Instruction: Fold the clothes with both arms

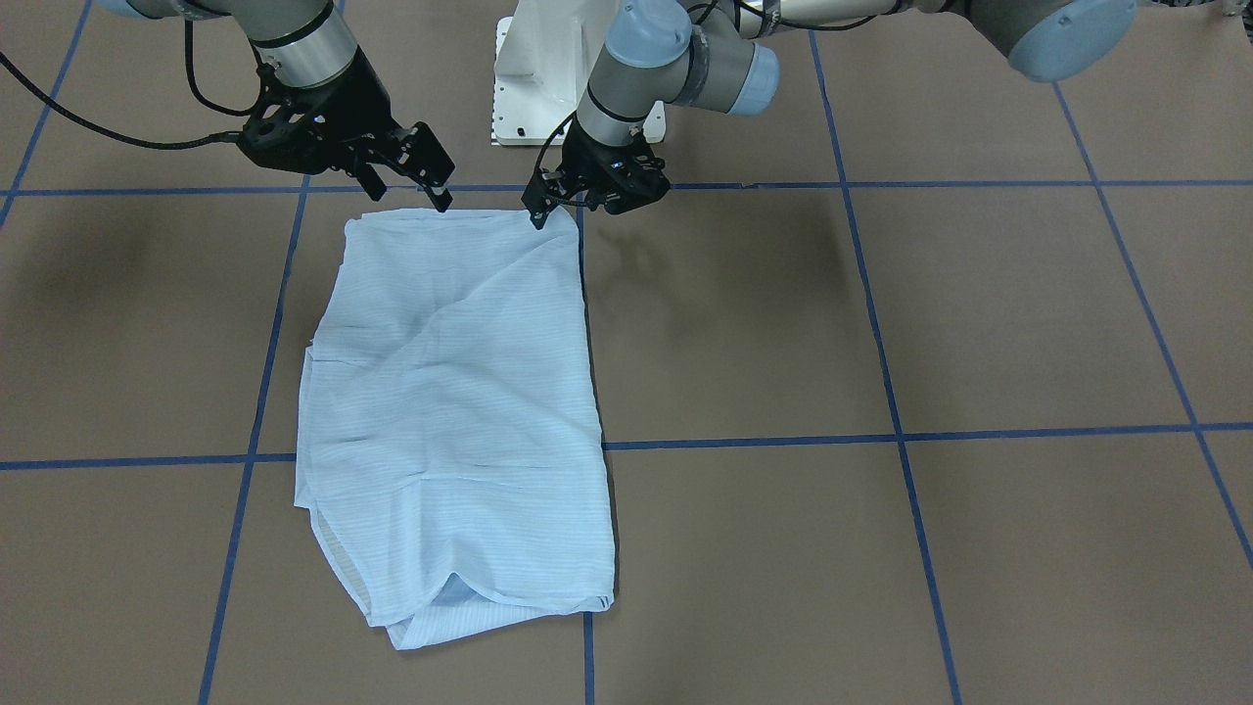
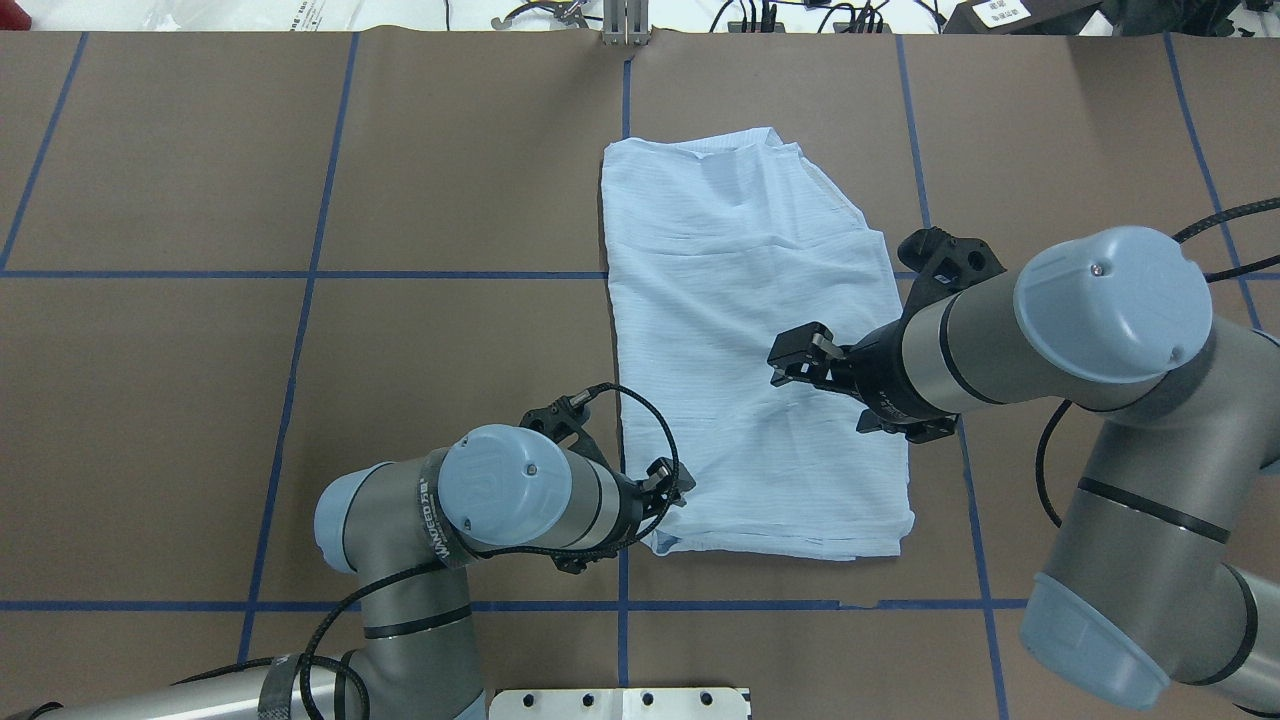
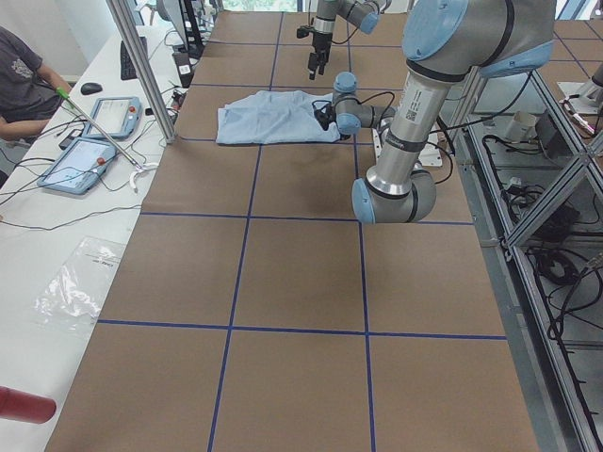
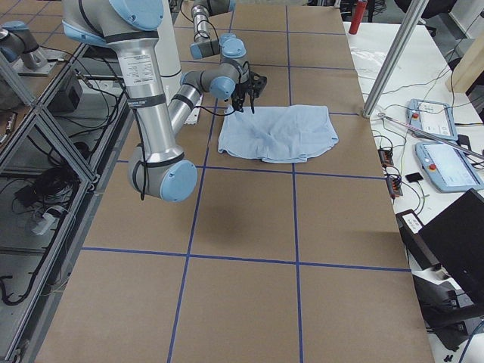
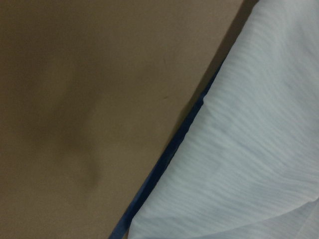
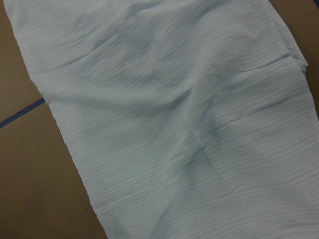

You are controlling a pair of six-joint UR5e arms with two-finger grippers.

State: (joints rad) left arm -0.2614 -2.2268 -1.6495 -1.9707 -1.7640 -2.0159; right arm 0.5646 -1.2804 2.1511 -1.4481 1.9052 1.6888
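With both sets of jaws spread wide, lower the left gripper and right gripper onto the shirt's near corners, pinch, and lift evenly.

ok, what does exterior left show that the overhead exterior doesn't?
Only exterior left: a seated person at the white side bench, two grey-framed touchscreen pendants, a clear plastic bag and a red cylinder. Only overhead: the whole outline and creases of the pale-blue striped shirt, seen from above. Both: that shirt on the brown blue-taped table, with the left gripper and right gripper near its robot-side edge.
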